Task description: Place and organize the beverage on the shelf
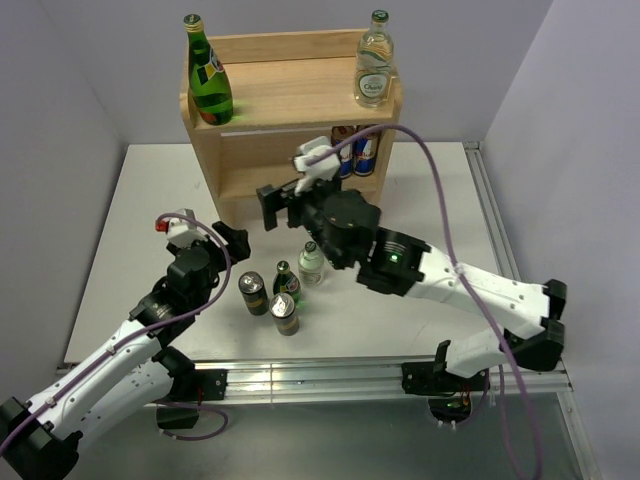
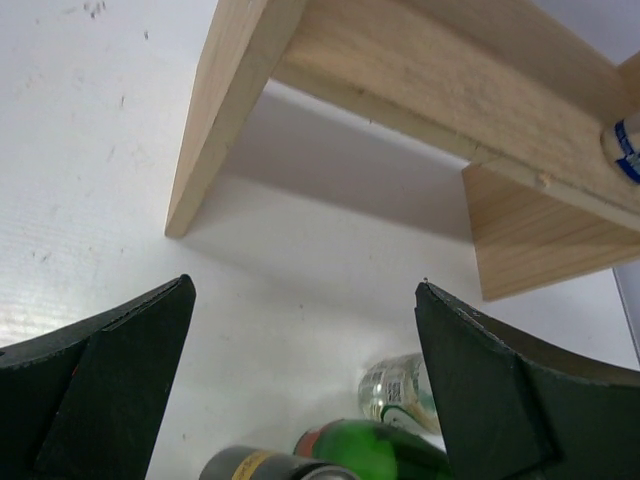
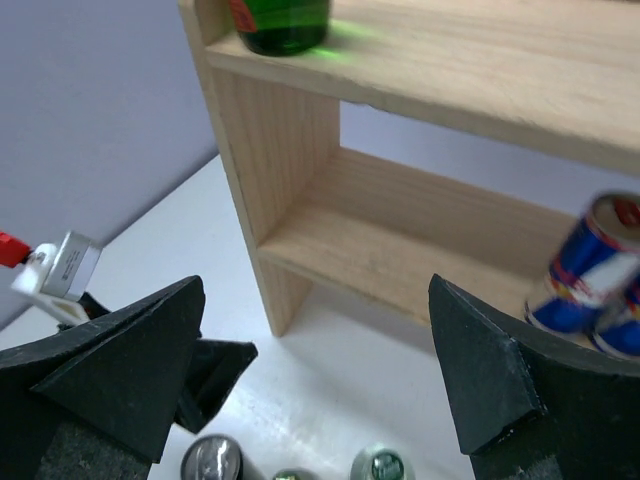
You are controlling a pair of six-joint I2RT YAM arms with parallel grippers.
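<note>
The light-wood shelf (image 1: 290, 90) stands at the back of the table. A tall green bottle (image 1: 210, 75) and a clear bottle (image 1: 374, 65) stand on its top board, and blue Red Bull cans (image 1: 358, 150) stand on the lower tier at the right. On the table in front stand two dark cans (image 1: 253, 293) (image 1: 285, 314), a small green bottle (image 1: 287, 282) and a small clear bottle (image 1: 311, 264). My left gripper (image 1: 233, 240) is open and empty, left of this group. My right gripper (image 1: 277, 208) is open and empty, hovering above the group in front of the shelf's lower tier.
The left wrist view shows the shelf's left side panel (image 2: 215, 110), the clear bottle (image 2: 400, 390), the green bottle (image 2: 375, 450) and a can (image 2: 250, 465). The right wrist view shows the lower tier (image 3: 400, 250), the Red Bull cans (image 3: 590, 275) and the left gripper's finger (image 3: 215, 365). A metal rail (image 1: 320, 375) edges the table front.
</note>
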